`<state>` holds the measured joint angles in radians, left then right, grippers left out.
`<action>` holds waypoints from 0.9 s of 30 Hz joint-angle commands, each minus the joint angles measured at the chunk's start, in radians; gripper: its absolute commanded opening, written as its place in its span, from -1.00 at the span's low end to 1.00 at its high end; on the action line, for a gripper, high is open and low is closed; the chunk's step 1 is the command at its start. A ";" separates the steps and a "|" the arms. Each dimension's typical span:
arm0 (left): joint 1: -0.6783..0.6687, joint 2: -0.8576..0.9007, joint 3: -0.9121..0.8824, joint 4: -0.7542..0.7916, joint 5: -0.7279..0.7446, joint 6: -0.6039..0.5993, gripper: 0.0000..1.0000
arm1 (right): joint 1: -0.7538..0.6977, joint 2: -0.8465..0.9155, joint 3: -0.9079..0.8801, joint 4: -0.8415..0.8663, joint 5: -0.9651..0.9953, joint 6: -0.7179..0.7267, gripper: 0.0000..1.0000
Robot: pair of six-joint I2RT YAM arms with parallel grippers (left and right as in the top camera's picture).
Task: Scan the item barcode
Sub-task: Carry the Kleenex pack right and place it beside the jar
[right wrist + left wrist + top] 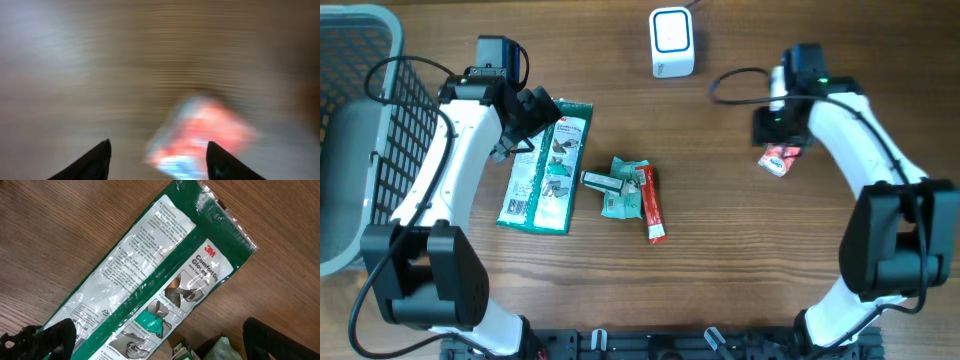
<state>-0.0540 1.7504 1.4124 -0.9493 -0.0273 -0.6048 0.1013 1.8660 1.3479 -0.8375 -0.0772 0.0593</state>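
Broadly, the wooden table [720, 250] carries a grey basket [360, 120] at the far left and a long green glove packet [548, 165] beside it. A white scanner [672, 42] stands at the far edge, and a small pile of packets [630, 195] lies in the middle. The likely item is the little red packet [780, 158], lying on the table to the right of the scanner. Of the 2 claws, the left claw [532, 115] hangs spread wide over the green packet and grips nothing. The right claw [158, 145] sits just above the red packet with its tips apart. That view is blurred, but the packet looks loose. It seems light, thin, crinkly and slippery, so pinching 1 edge should leave the barcode clear.
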 commanded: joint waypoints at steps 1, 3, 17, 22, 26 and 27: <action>0.000 0.000 -0.002 -0.001 0.001 -0.010 1.00 | 0.159 -0.007 0.011 -0.039 -0.350 -0.138 0.25; 0.000 0.000 -0.002 -0.001 0.001 -0.010 1.00 | 0.237 -0.007 -0.002 -0.069 -0.350 -0.137 0.25; 0.000 0.000 -0.002 -0.001 0.001 -0.010 1.00 | 0.516 -0.007 -0.276 0.108 -0.301 -0.004 0.03; 0.000 0.000 -0.002 -0.001 0.001 -0.010 1.00 | 0.573 -0.007 -0.277 0.126 -0.200 0.050 0.02; 0.000 0.000 -0.002 -0.001 0.001 -0.010 1.00 | 0.599 -0.007 -0.315 0.180 -0.050 0.075 -0.09; 0.000 0.000 -0.002 -0.001 0.001 -0.010 1.00 | 0.599 -0.007 -0.329 0.195 -0.016 0.074 -0.10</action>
<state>-0.0540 1.7504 1.4124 -0.9493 -0.0277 -0.6052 0.7002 1.8515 1.0756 -0.6796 -0.2462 0.1097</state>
